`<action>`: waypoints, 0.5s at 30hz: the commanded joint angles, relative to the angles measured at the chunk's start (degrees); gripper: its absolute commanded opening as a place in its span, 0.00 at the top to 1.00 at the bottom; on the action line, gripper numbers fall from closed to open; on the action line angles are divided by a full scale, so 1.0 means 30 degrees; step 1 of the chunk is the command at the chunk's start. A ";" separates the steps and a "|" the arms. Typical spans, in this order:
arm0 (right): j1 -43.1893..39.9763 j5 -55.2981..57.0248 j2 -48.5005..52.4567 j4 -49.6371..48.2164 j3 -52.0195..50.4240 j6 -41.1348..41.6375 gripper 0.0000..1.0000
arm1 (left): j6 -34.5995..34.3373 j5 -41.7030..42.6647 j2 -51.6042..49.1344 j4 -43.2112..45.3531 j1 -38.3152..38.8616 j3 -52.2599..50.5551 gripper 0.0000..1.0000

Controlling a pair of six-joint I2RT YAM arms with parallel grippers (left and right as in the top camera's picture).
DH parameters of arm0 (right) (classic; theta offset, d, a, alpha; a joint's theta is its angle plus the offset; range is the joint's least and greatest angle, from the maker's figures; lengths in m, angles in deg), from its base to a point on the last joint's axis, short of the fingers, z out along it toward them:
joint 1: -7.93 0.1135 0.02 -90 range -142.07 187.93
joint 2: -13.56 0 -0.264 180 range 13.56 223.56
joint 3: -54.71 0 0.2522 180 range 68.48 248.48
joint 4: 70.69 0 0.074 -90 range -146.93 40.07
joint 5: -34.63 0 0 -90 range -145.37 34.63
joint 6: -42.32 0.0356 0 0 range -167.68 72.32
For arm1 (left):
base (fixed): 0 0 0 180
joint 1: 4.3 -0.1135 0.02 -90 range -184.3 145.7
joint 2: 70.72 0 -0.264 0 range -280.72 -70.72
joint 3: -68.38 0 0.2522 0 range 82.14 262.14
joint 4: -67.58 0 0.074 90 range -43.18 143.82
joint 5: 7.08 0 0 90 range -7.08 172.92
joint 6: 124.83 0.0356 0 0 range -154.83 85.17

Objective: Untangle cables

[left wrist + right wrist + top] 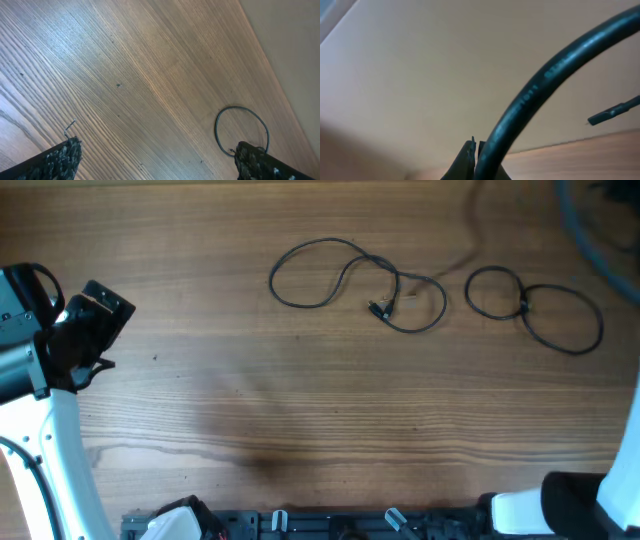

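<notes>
Two bunches of thin black cables lie at the far side of the table. The middle cable [345, 265] makes two loops, with a black plug and a whitish plug [405, 302] lying together. The right cable [560, 325] forms two joined loops. My left gripper [108, 330] is open and empty at the far left, well apart from both bunches. In the left wrist view its fingers [157, 152] are spread wide over bare wood, and one loop of cable [218, 125] lies ahead on the right. My right gripper [474, 150] is shut and raised off the table.
The right arm's body [560, 505] sits at the front right corner. A thick black cable [545, 80] crosses the right wrist view. A dark rail [330, 523] runs along the front edge. A blurred thick cable [590, 230] hangs at the back right.
</notes>
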 commanded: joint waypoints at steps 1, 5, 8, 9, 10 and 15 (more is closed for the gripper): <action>-0.3198 0.0372 0.0160 -0.0109 0.0131 0.0503 0.96 | -0.0051 -0.0117 0.0015 0.0044 -0.0080 0.0080 0.00; -0.7176 0.0896 0.1406 0.0466 0.0109 0.0568 0.96 | -0.0051 -0.0117 0.0015 0.0044 -0.0080 0.0080 0.00; -0.8429 0.2805 0.2943 0.1450 0.0102 0.0561 0.96 | -0.0051 -0.0117 0.0015 0.0044 -0.0080 0.0080 0.00; -0.8641 0.3614 0.3628 0.1989 0.0087 0.0561 0.95 | -0.0051 -0.0117 0.0015 0.0044 -0.0080 0.0080 0.00; -0.8670 0.4240 0.4422 0.2535 0.0087 0.0554 0.96 | -0.0051 -0.0117 0.0015 0.0044 -0.0080 0.0080 0.00; -0.8670 0.4466 0.8371 0.4925 0.0087 0.0554 0.95 | -0.0051 -0.0117 0.0015 0.0044 -0.0080 0.0080 0.00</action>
